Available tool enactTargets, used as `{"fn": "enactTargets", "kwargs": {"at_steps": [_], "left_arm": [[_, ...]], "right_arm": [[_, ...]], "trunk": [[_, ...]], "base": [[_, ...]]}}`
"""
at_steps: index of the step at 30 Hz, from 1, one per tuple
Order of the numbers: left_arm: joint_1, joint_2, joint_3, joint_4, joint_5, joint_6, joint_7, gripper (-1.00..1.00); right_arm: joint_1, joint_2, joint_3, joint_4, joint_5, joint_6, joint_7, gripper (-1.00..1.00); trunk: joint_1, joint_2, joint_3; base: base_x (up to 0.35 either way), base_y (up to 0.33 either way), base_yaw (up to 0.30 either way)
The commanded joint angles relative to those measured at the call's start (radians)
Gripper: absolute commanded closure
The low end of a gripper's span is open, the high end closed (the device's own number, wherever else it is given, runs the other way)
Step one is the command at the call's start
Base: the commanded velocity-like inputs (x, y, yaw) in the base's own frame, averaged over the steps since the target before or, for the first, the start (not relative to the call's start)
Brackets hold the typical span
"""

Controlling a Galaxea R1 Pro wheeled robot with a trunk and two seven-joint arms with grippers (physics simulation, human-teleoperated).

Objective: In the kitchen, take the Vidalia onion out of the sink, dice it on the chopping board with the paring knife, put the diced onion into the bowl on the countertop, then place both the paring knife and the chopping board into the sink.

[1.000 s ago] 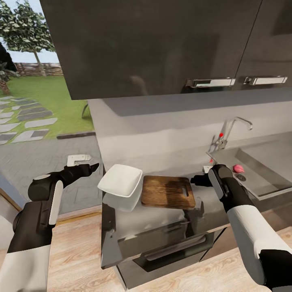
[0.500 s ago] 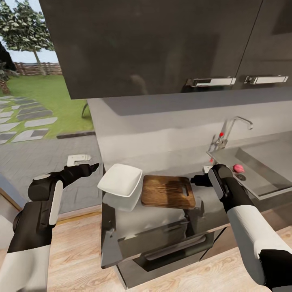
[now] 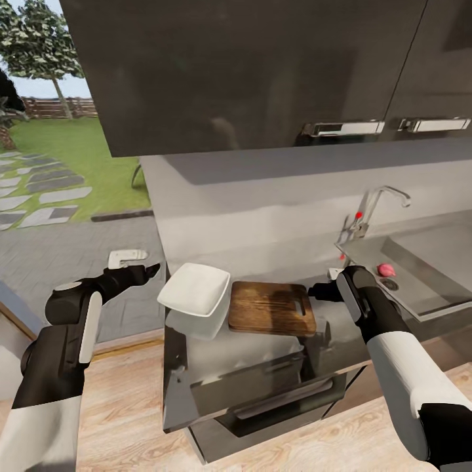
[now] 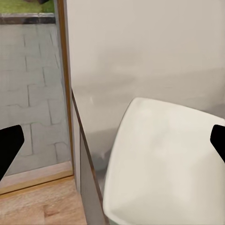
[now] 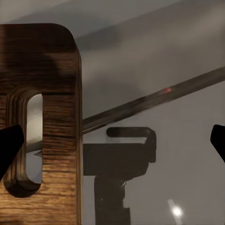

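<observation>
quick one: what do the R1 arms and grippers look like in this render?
Both arms match: glossy black shells with white sleeve-like sections and a white panel along the forearm. The left gripper and right gripper are black, with slim tapering fingers. No cables or markings visible.

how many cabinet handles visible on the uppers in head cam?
2: one cabinet handle above the tap, the second handle further right. More may sit beyond the frame edge.

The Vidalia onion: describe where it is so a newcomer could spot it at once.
Find the steel sink at the right end of the grey countertop, under the curved tap. The Vidalia onion lies in the basin near its left wall, beside the round drain. It is the only small pinkish-red rounded thing there.
</observation>
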Motion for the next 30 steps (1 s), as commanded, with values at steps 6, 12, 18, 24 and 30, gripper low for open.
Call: {"fn": "enactTargets", "kwargs": {"at_steps": [6,12,18,24,30], "left_arm": [[-0.001,0.000,0.001,-0.001,0.001,0.006,-0.004,-1.00],[0.000,0.000,0.001,-0.001,0.001,0.006,-0.004,-1.00],[-0.001,0.000,0.001,-0.001,0.000,0.005,-0.004,-1.00],[0.000,0.000,0.001,-0.001,0.001,0.006,-0.004,-1.00],[0.000,0.000,0.001,-0.001,0.001,0.006,-0.004,-1.00]], "right_arm": [[-0.001,0.000,0.001,-0.001,-0.011,0.003,-0.010,-1.00],[-0.001,0.000,0.001,-0.001,-0.011,0.003,-0.010,-1.00],[-0.001,0.000,0.001,-0.001,-0.011,0.003,-0.010,-1.00],[-0.001,0.000,0.001,-0.001,-0.011,0.003,-0.010,-1.00],[-0.001,0.000,0.001,-0.001,-0.011,0.003,-0.010,-1.00]], "trunk": [[0.001,-0.002,-0.003],[0.001,-0.002,-0.009],[0.001,-0.002,-0.013],[0.001,-0.002,-0.017],[0.001,-0.002,-0.021]], "base": [[0.000,0.000,0.000],[0.000,0.000,0.000],[0.000,0.000,0.000],[0.000,0.000,0.000],[0.000,0.000,0.000]]}}
